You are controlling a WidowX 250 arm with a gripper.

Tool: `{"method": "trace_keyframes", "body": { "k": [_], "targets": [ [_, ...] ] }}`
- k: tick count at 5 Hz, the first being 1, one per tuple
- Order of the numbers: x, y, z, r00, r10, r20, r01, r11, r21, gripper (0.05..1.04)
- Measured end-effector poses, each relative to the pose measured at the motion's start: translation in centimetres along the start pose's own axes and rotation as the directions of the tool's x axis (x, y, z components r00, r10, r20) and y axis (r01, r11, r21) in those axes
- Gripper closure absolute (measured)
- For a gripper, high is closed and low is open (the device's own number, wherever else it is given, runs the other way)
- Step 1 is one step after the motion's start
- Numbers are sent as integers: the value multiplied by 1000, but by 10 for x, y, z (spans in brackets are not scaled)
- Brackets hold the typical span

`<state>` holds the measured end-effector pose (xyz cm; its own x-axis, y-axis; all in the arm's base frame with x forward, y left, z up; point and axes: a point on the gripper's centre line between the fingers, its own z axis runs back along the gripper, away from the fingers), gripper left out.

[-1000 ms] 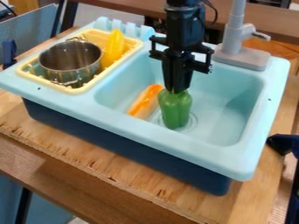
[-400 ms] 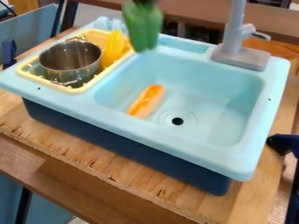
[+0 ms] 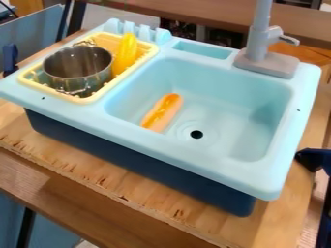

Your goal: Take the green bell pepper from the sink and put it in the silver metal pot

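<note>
In the basin of the pale blue toy sink (image 3: 249,109) lies a toy hot dog (image 3: 162,113), near the dark drain hole (image 3: 196,134) and apart from it. How far open the gripper is, what it holds or touches, and how these things lie relative to it, I cannot tell; nor can I place the green pepper. Beside the basin, a cream rack (image 3: 82,100) bears a metal pot (image 3: 78,69) and a long yellow toy (image 3: 126,52), which leans just beside the pot.
</note>
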<state>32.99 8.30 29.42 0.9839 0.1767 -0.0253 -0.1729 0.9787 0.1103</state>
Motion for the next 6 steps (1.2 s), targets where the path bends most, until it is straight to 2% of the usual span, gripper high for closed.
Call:
{"method": "trace_keyframes", "body": {
  "k": [1,2,3,4,5,6],
  "targets": [
    [-3,18,-10,995,85,-43,-86,996,-10,995],
    [-6,25,-48,983,100,-157,-108,993,-39,995],
    [-18,22,-57,986,57,-159,-67,996,-57,995],
    [-19,26,-76,995,56,-79,-66,991,-118,995],
    [-5,30,-84,998,54,-11,-55,990,-129,996],
    [8,43,-94,996,93,0,-92,989,-114,995]
  ]
}}
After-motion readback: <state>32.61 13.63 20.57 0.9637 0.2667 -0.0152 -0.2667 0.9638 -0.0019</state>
